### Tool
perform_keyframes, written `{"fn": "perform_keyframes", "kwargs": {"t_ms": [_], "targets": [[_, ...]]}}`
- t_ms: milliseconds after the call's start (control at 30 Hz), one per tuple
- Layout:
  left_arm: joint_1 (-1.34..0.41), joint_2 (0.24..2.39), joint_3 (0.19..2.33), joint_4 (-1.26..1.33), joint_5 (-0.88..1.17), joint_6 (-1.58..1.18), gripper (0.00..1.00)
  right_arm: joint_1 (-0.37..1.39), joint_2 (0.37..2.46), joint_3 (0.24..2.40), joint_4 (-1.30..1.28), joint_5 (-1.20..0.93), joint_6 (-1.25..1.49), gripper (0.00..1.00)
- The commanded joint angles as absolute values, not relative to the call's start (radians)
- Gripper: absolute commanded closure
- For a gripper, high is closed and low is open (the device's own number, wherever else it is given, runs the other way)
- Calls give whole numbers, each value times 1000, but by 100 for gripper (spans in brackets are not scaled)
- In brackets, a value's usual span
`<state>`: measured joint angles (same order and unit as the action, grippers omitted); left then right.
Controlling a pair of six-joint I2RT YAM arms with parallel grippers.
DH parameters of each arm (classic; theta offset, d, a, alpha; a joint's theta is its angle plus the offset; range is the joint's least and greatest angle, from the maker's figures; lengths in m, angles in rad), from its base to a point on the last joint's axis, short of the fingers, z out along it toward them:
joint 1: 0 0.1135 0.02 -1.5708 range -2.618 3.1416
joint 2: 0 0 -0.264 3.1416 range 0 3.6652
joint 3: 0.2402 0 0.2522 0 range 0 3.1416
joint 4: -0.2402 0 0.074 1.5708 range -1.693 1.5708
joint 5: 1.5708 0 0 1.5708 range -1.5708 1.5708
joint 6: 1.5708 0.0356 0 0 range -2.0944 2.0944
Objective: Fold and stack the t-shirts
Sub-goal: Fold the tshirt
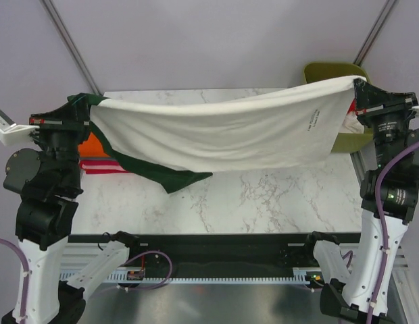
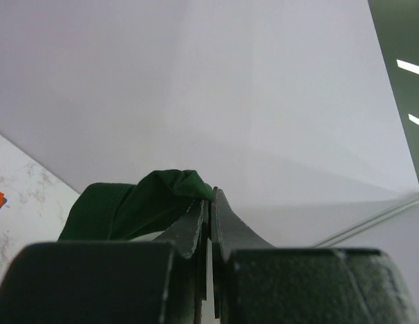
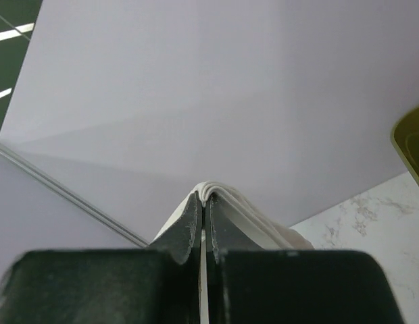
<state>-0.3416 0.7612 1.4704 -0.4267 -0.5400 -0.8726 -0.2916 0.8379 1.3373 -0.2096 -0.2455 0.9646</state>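
Cream t-shirt (image 1: 223, 135) hangs stretched; folded tees (image 1: 100, 165) lie left.

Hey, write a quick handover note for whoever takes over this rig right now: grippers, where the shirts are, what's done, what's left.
Grippers: the left gripper is shut on the dark green sleeve end of the cream t-shirt; the right gripper is shut on its opposite cream edge.
Shirts: the cream t-shirt hangs stretched between both arms above the table, sagging, unfolded.
Done: the orange t-shirt and red t-shirt lie piled at the table's left edge, partly hidden.
Left: probably lay the cream one down, fold it and stack it.
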Motion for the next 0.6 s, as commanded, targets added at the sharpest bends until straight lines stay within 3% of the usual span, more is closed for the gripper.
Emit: {"fn": "perform_keyframes", "kwargs": {"t_ms": [0, 267, 433, 567], "targets": [[-334, 848, 1535, -440, -554, -810, 98, -295, 871, 1394, -213, -199, 972, 100], [-330, 1116, 1594, -391, -658, -781, 98, -296, 1118, 1394, -171, -314, 1057, 100], [-285, 1302, 1600, -287, -551, -847, 98, -262, 1314, 1385, -38, -382, 1111, 100], [-241, 1437, 1746, -259, -494, -884, 98, -215, 1460, 1508, -18, -368, 1132, 100]]}}
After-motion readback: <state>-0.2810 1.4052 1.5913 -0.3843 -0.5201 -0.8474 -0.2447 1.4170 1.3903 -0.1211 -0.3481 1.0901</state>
